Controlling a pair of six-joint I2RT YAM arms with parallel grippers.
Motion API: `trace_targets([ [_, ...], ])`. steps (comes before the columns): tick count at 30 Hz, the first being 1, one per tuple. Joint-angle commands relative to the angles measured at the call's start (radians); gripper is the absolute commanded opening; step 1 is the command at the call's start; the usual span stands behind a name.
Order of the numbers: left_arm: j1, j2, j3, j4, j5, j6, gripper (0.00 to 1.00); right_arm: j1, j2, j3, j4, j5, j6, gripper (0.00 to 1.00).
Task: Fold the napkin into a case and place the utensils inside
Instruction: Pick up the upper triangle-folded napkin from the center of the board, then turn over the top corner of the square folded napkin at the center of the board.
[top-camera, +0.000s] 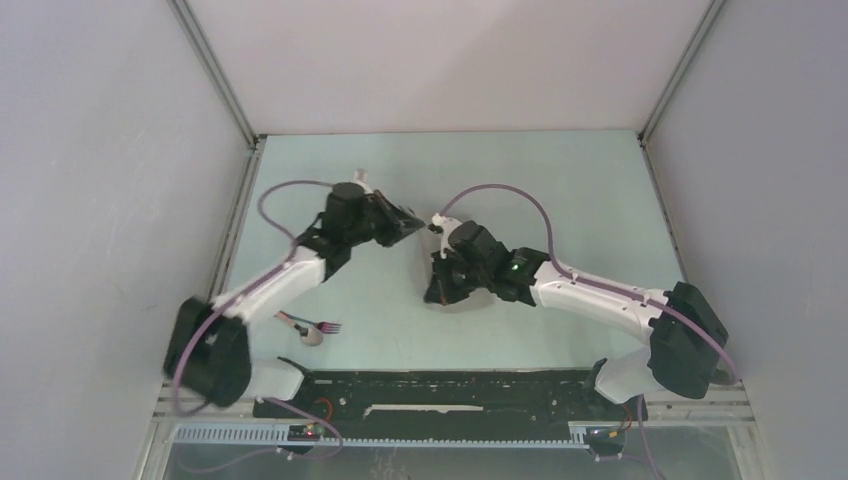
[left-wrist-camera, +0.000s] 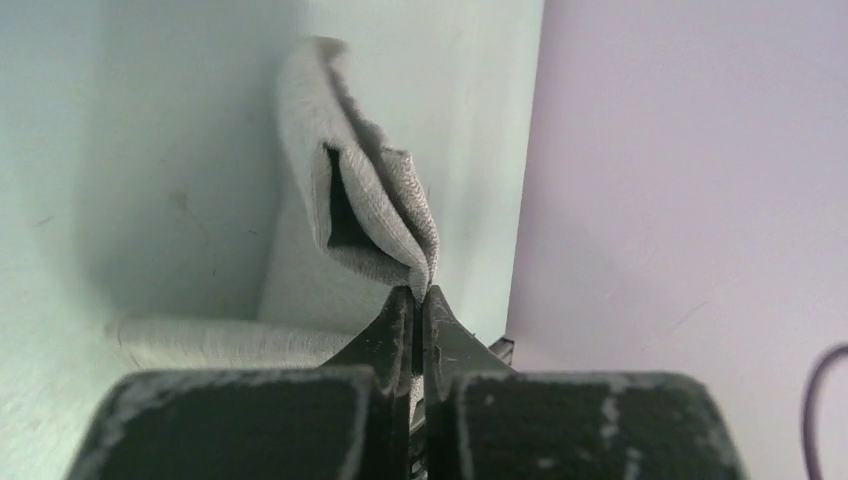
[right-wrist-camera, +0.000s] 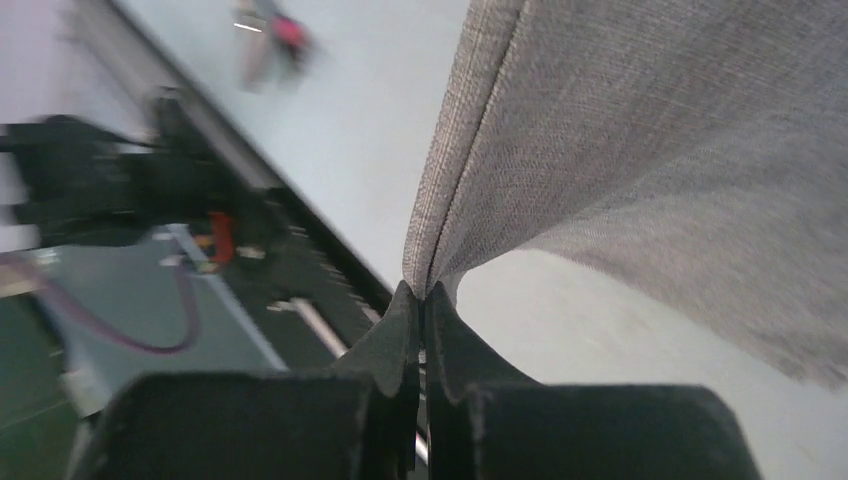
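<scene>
The light-grey napkin, matte woven cloth doubled in soft layers, is raised over the middle of the surface. The left tool and right tool each pinch an edge. The utensils lie near-left.

Pale green tabletop inside 3 plain grey-white walls, metal frame posts at the corners

napkin plain light grey; utensils pinkish-purple handles; table pale green
</scene>
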Motion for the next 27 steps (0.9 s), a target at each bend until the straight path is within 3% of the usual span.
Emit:
trace_targets([
  [1,0.014,-0.321,0.135,-0.429,-0.266,0.233,0.0,0.09,-0.035,0.08,0.252,-0.168,0.142,0.0],
  [5,-0.102,-0.455,0.346,-0.706,-0.589,0.363,0.0,0.097,-0.059,0.041,0.511,-0.264,0.228,0.0],
  [10,-0.307,-0.271,0.528,-0.847,-0.786,0.443,0.0,-0.04,-0.048,-0.182,0.859,-0.374,0.421,0.0],
  [12,-0.339,-0.119,0.545,-0.837,-0.77,0.458,0.0,-0.113,0.004,-0.3,0.972,-0.429,0.496,0.09],
  [15,-0.366,0.181,0.624,-0.809,-0.736,0.5,0.0,-0.208,0.064,-0.449,1.019,-0.476,0.542,0.36],
  [19,-0.426,0.627,0.962,-0.902,-0.745,0.539,0.0,-0.343,-0.085,-0.629,0.801,-0.424,0.479,0.6],
  [22,-0.471,0.783,1.149,-0.901,-0.682,0.556,0.0,-0.466,-0.282,-0.641,0.503,-0.414,0.368,0.62],
  [23,-0.492,0.793,1.164,-0.87,-0.671,0.565,0.06,-0.503,-0.355,-0.639,0.417,-0.388,0.331,0.62],
  [27,-0.497,0.808,1.203,-0.849,-0.488,0.577,0.51,-0.696,-0.542,-0.598,0.108,-0.332,0.205,0.64],
])
